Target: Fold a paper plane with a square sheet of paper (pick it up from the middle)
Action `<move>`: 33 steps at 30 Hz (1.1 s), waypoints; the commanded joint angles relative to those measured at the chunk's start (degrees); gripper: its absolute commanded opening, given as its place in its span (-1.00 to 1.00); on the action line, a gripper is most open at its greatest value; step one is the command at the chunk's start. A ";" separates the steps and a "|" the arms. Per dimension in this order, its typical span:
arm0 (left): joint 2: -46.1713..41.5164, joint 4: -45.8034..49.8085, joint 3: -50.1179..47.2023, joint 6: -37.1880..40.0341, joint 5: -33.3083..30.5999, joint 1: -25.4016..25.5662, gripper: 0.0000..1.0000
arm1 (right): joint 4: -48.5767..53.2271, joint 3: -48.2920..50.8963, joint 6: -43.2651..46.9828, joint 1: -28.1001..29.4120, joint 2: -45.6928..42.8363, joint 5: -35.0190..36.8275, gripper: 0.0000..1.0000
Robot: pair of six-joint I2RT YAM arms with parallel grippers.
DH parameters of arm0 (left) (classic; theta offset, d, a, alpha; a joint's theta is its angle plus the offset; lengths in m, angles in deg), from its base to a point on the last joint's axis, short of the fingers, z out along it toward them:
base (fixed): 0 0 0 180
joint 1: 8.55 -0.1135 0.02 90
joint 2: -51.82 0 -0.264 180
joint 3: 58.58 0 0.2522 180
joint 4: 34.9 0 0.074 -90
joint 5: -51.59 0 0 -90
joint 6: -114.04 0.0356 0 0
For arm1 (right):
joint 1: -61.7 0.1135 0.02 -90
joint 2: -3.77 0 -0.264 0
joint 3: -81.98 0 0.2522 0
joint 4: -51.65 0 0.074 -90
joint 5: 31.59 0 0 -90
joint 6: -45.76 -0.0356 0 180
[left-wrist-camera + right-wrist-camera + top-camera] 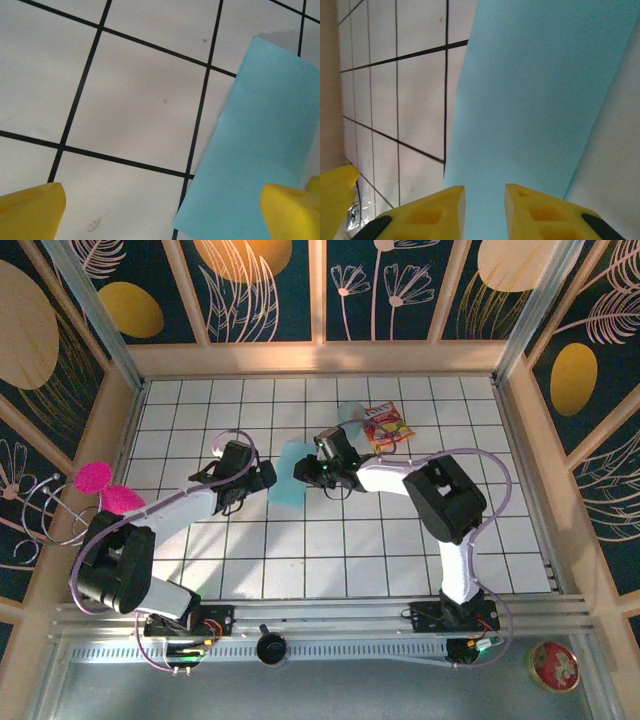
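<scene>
Two arms from the top camera, reaching toward each other over one white tiled surface (200, 560). One teal sheet of paper (285, 485) lying between them near the middle. Left end effector (266, 477) just beside its left edge, right end effector (306, 472) at its right edge. One red-and-yellow snack packet (388, 426) farther back, and one pale translucent blue cup (350, 417) just left of it, both apart from the sheet.

From the left wrist, two yellow fingertips (35, 210), one in each lower corner, spread wide. Left end effector (162, 207) open, gripping nothing. One sheet of paper (260, 150) flat on the tiles at the right, its lower right corner beneath the right-hand fingertip; touching or not, hard to say.

From the right wrist, two yellow fingers (430, 212) side by side, with one narrow gap and teal showing through it. Right end effector (484, 192) at the sheet of paper (535, 100); pinching it or merely resting close, cannot tell. Tiles to the left of the sheet.
</scene>
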State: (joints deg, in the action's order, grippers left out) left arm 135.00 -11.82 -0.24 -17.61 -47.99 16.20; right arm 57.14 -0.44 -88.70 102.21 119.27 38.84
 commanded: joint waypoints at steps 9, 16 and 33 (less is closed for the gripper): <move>1.60 -3.98 0.77 1.19 7.31 -2.08 0.97 | 10.77 -4.96 4.01 -0.86 5.21 2.01 -0.47; 2.34 -6.28 0.60 0.60 17.35 -2.08 0.86 | 14.02 4.46 13.44 -4.42 -1.10 2.61 -0.47; 4.60 -13.41 -2.87 -10.96 29.54 5.80 0.40 | 1.64 14.82 -1.06 -6.89 -12.35 0.38 -0.45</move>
State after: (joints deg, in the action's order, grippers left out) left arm 137.93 -24.38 -3.28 -25.96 -20.06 20.90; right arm 61.29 13.33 -85.45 95.52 106.57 39.41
